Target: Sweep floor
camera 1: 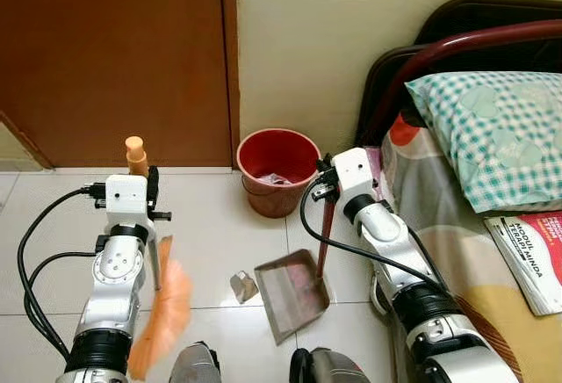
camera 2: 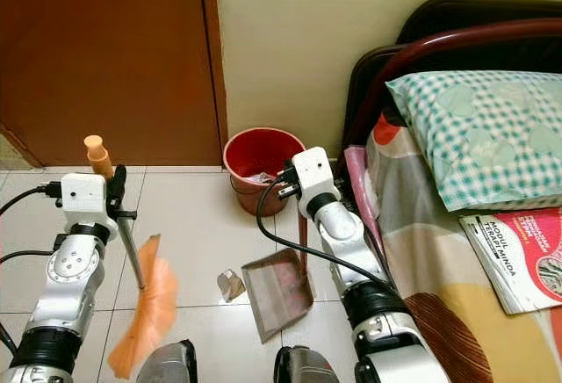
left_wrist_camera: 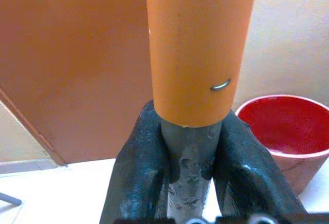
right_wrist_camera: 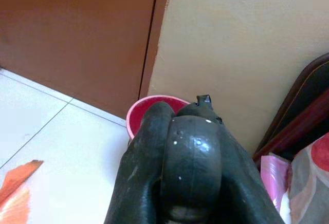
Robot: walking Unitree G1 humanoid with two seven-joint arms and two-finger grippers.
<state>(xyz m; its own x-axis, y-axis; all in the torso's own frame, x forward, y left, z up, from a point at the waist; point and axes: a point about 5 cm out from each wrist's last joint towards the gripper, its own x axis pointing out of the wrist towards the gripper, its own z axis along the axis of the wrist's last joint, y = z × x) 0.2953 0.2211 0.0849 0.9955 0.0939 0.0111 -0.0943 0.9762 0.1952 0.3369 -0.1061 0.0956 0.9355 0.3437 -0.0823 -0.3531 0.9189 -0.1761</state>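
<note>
Left arm [camera 1: 114, 286]: silver cylindrical segments, black joint collar, white boxy wrist housing, black looping cables. Right arm [camera 1: 395, 251]: same silver build, white wrist block, black cable. Gripper fingers [left_wrist_camera: 139, 178]: black, rubbery, scuffed and speckled.

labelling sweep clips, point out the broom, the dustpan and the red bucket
broom [camera 1: 162, 308], left eye view, on the orange bristles
dustpan [camera 1: 292, 293], left eye view, on the middle of its tray
red bucket [camera 1: 279, 197], left eye view, on its front wall
</note>
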